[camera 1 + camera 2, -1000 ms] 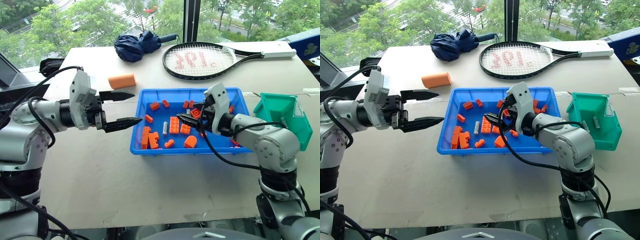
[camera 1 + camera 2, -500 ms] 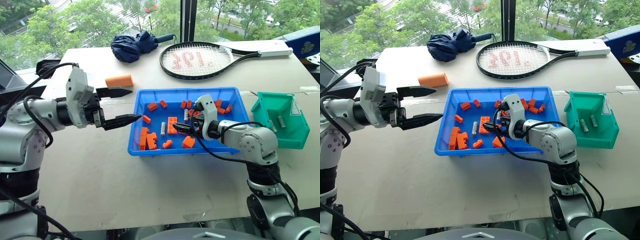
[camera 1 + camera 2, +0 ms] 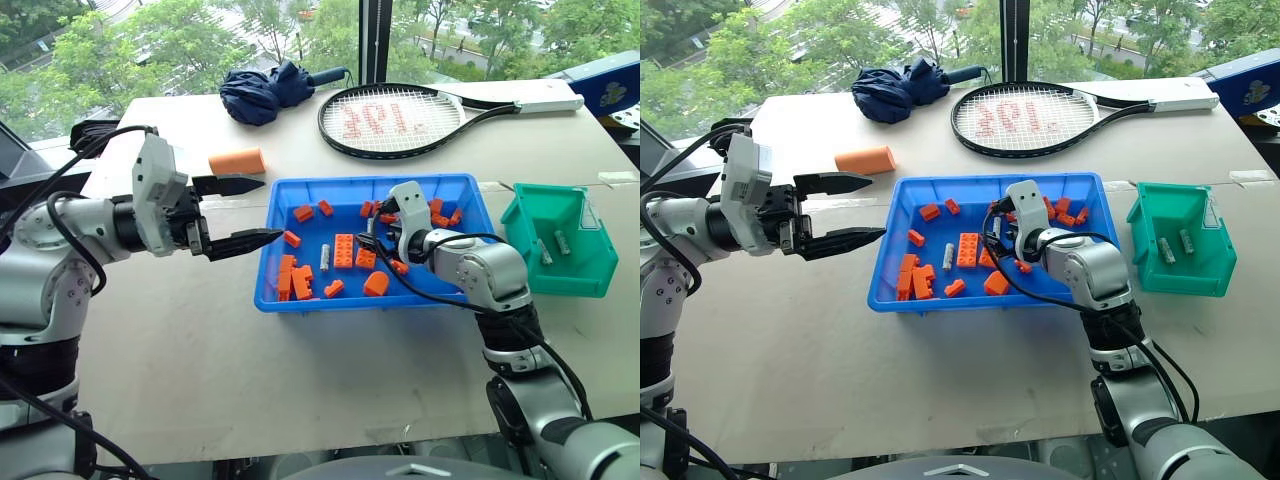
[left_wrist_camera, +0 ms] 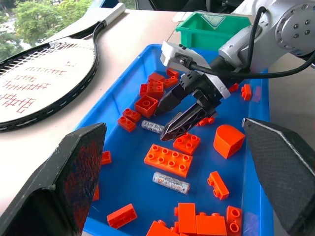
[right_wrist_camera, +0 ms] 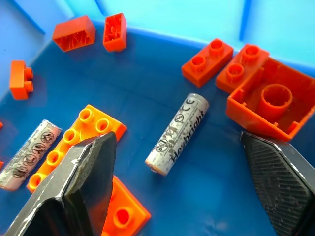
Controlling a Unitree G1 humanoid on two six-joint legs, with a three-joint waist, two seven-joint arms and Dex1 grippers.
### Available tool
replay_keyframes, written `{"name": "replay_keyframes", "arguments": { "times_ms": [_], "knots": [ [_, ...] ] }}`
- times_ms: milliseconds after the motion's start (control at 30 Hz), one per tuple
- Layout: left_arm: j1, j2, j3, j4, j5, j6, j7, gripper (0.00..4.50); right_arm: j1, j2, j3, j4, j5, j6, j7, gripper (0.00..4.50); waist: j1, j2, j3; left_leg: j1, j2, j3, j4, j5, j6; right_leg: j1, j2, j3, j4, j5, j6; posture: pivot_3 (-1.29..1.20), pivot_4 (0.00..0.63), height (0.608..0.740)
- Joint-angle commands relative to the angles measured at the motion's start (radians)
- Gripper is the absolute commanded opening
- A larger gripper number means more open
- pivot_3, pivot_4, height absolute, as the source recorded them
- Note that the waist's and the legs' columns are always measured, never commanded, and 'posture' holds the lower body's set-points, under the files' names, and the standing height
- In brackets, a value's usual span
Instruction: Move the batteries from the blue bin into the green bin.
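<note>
Wide on the bench [image 3: 200,350]: blue bin [image 3: 290,301], shallow, strewn with orange bricks [image 3: 345,250]. Beside it, green bin [image 3: 590,275], two batteries inside. In the blue bin, silver battery [image 5: 177,133], printed label, flat, long axis slanting between right claw [image 4: 183,109] fingers, spread wide, untouched. Left claw [image 3: 250,213] open, empty, outside.

"Herbright" along the battery [image 5: 177,133]; red "101" on the racket strings [image 3: 385,119]

A pale table [image 3: 300,390] stands before windows [image 3: 180,40] showing daylit green trees [image 3: 450,30].
</note>
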Motion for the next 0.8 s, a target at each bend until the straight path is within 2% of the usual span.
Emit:
{"name": "replay_keyframes", "arguments": {
  "times_ms": [33,233,433,567,667,800],
  "knots": [
    [-0.010,0.010,0.018,-0.028,-0.010,-0.006,0.005,4.50,-0.015,0.001,0.056,0.004,-0.051,-0.055,0.015,3.14,0.000,0.000,0.000,0.000,0.000,0.000,0.000,0.000,0.000,0.000,0.000,0.000,0.000,0.000,0.000,0.00,0.150,0.740],
    [-0.009,0.016,0.020,-0.036,-0.012,0.001,0.006,4.50,0.003,-0.048,0.119,-0.020,-0.106,-0.056,0.048,0.14,0.001,0.000,0.000,0.000,0.000,0.000,0.000,0.000,0.000,0.000,0.000,0.000,0.000,0.000,0.000,0.00,0.150,0.740],
    [-0.025,0.013,0.007,-0.036,-0.010,0.007,0.009,4.50,0.011,-0.083,0.100,-0.054,-0.130,-0.061,0.063,0.06,0.002,0.000,0.000,0.000,0.000,0.000,0.000,0.000,0.000,0.000,0.000,0.000,0.000,0.000,0.000,0.00,0.150,0.740],
    [-0.039,0.012,-0.003,-0.039,-0.016,0.015,0.007,4.50,0.004,-0.115,0.015,-0.213,-0.061,-0.013,0.113,0.06,0.003,0.000,0.000,0.000,0.000,0.000,0.000,0.000,0.000,0.000,0.000,0.000,0.000,0.000,0.000,0.00,0.150,0.740],
    [-0.057,0.011,-0.017,-0.046,-0.025,0.024,0.004,4.50,0.016,-0.238,-0.031,-0.427,0.034,0.102,0.216,0.06,0.007,0.000,0.000,-0.001,0.000,0.000,0.000,0.000,0.000,0.000,0.000,-0.001,0.000,0.000,0.000,0.00,0.150,0.740],
    [-0.102,-0.006,-0.055,-0.057,-0.031,0.030,-0.002,4.50,0.053,-0.390,-0.228,-0.613,0.119,0.262,0.255,0.06,0.011,-0.001,0.000,-0.002,0.000,-0.001,0.000,0.000,0.000,0.000,-0.001,-0.001,-0.001,0.000,0.000,0.00,0.150,0.740]
  ]
}}
